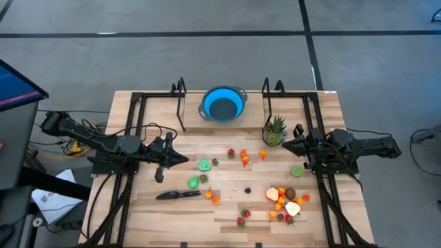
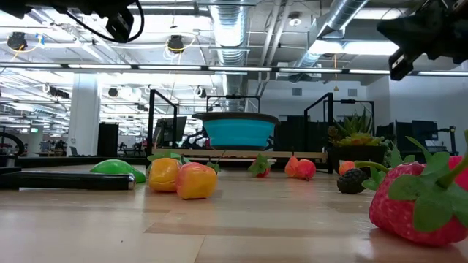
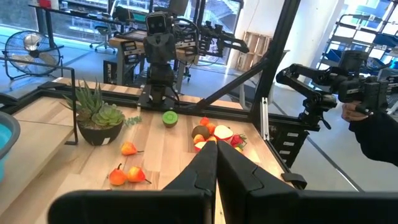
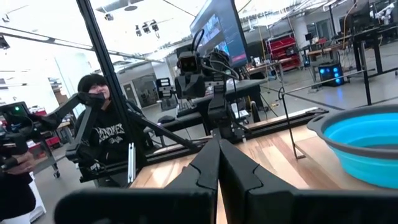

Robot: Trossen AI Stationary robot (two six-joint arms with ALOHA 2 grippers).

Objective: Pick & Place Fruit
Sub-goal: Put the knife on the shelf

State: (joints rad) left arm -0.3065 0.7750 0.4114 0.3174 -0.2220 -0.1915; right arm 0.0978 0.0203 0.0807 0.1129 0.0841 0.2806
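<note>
1. Toy fruit (image 1: 286,201) scattered over the table (image 1: 145,213), thickest toward the front right corner: peach halves, a kiwi, orange pieces and strawberries bunched together.
2. More pieces spread across the middle: a strawberry (image 1: 231,152) and orange bits (image 1: 244,160), a green pear (image 1: 194,182), a green round piece (image 1: 204,164), a dark berry (image 1: 248,190), a lime (image 1: 297,171) near the right edge.
3. None of the fruit held or touched by either arm.
4. Left gripper (image 1: 180,159) near the left edge, stretched high and level toward the middle, fingers (image 3: 202,168) pressed together on nothing.
5. Right gripper (image 1: 288,144) near the right edge, pointing inward just beside the potted plant (image 1: 275,129), fingers (image 4: 208,165) likewise clenched and empty.
6. In the low view, both arms only dark shapes high at the upper corners, well above the wood.
7. Blue bowl (image 1: 223,104) at the back edge, centred between the two black frames; nothing seen inside from above.
8. Black knife (image 1: 178,195) lying flat toward the front left, just beside two orange pieces (image 1: 212,196).
9. In the low view, a big strawberry (image 2: 420,197) close at the right, orange pieces (image 2: 180,177) left of centre, bowl rim behind.
10. Person in a dark hooded top (image 4: 106,140) seated beyond the table in the right wrist view; a dark sleeve and hand (image 3: 373,121) with a handle in the left wrist view.
</note>
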